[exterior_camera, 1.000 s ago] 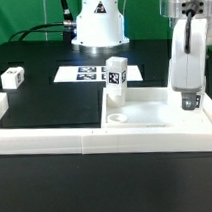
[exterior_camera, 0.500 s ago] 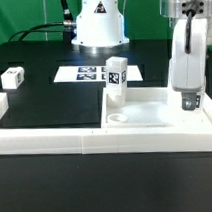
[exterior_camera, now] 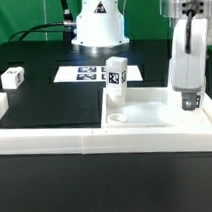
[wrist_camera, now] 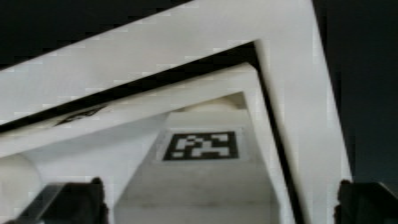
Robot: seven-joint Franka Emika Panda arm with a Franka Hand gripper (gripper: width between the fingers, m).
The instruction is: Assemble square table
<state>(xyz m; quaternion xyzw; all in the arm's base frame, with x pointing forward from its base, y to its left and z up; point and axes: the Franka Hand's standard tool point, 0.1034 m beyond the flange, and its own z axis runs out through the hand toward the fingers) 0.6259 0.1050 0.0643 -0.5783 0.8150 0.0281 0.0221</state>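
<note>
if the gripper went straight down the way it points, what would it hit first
Probably the white table slab: the gripper points down over it, and the wrist view shows a leg block's tagged face between the fingers. The gap is hard to judge.

Two leg blocks are showing: the upright leg block (exterior_camera: pixel 116 76) and the second leg block (exterior_camera: pixel 12 77). One square slab (exterior_camera: pixel 149 110) and one marker board (exterior_camera: pixel 90 72) are showing.

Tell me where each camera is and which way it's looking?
Exterior view: off the arm, across the table from the robot base, facing it; the claw hangs over the square tabletop.
Wrist view: on the wrist, looking down at a tag on a leg block; the claw's two fingers show.
Shared: the claw, and probably the tabletop.
</note>
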